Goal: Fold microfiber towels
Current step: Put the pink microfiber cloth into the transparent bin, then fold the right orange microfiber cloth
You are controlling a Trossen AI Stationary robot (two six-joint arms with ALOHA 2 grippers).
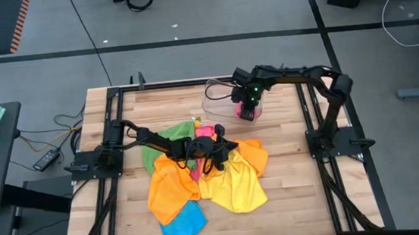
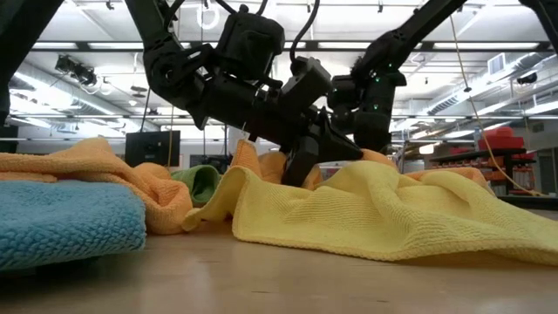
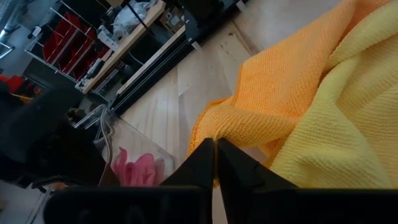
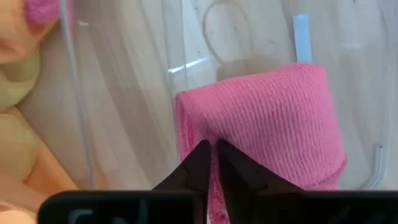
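A: Where are the soft microfiber towels?

B: Most lie in a loose heap near the middle of the pale wooden slatted surface point(image 1: 283, 179). A crumpled yellow cloth point(image 1: 235, 187) lies in the heap, a rumpled orange cloth point(image 1: 169, 191) lies beside it, a flat blue cloth point(image 1: 182, 225) sits at the near edge, and a green cloth point(image 1: 151, 159) peeks out under the left arm.

A: And the pink one?

B: A folded pink cloth point(image 4: 273, 124) rests inside the clear plastic tray point(image 1: 219, 95), well apart from the heap. The right hand point(image 4: 211, 163) has its fingers pressed narrow, pinching that cloth's edge.

A: What about the other hand?

B: The left hand point(image 3: 216, 160) is down in the heap with its fingers drawn together, nipping the edge of an orange fold point(image 3: 273, 99) next to the yellow cloth.
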